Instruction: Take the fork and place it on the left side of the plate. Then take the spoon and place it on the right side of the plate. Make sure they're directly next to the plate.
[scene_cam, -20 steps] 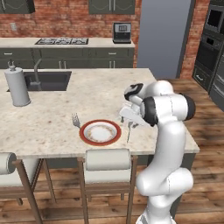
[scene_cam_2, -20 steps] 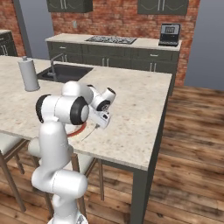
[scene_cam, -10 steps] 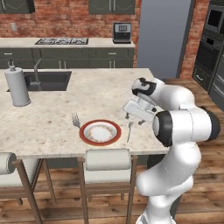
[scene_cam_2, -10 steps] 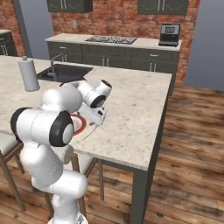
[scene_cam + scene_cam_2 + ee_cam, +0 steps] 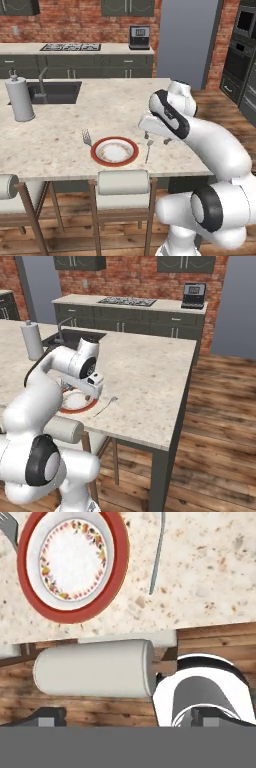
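Left base view, speckled stone island (image 5: 60,135), brick wall (image 5: 75,22), wood floor (image 5: 75,235)

Open counter (image 5: 65,132) beyond plate (image 5: 114,151), seemingly.

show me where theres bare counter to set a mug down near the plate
Bare counter stretches behind the plate toward the sink, and right of the spoon toward the island's far edge. It is tight beside the plate: the fork flanks its left, the spoon its right, with the open gripper above.
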Controlling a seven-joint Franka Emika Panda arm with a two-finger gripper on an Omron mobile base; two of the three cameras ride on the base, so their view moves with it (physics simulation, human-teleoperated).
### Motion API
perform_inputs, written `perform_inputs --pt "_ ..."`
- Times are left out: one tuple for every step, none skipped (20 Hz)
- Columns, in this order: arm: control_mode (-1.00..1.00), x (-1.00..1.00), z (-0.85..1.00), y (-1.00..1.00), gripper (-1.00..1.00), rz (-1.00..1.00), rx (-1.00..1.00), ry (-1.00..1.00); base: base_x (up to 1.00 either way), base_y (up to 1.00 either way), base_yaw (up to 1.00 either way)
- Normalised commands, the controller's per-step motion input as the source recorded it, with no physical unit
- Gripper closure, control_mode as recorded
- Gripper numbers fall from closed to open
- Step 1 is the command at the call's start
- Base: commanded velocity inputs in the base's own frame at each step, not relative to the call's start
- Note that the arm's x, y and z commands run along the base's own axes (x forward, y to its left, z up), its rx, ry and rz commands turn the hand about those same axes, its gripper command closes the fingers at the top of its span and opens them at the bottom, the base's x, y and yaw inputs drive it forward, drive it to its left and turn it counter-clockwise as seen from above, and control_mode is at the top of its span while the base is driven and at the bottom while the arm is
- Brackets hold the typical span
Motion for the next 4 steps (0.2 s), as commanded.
perform_inputs --pt "-1.00 -0.96 0.71 0.43 -1.00 -0.15 -0.24 0.04 0.00 0.00 0.00" --pt "-1.00 -0.96 0.69 0.37 -1.00 -0.16 -0.24 0.07 0.00 0.00 0.00" --pt "-1.00 -1.00 0.66 0.34 -1.00 -0.18 -0.26 0.07 0.00 0.00 0.00" --pt "-1.00 -1.00 0.64 0.25 -1.00 -0.18 -0.26 0.07 0.00 0.00 0.00"
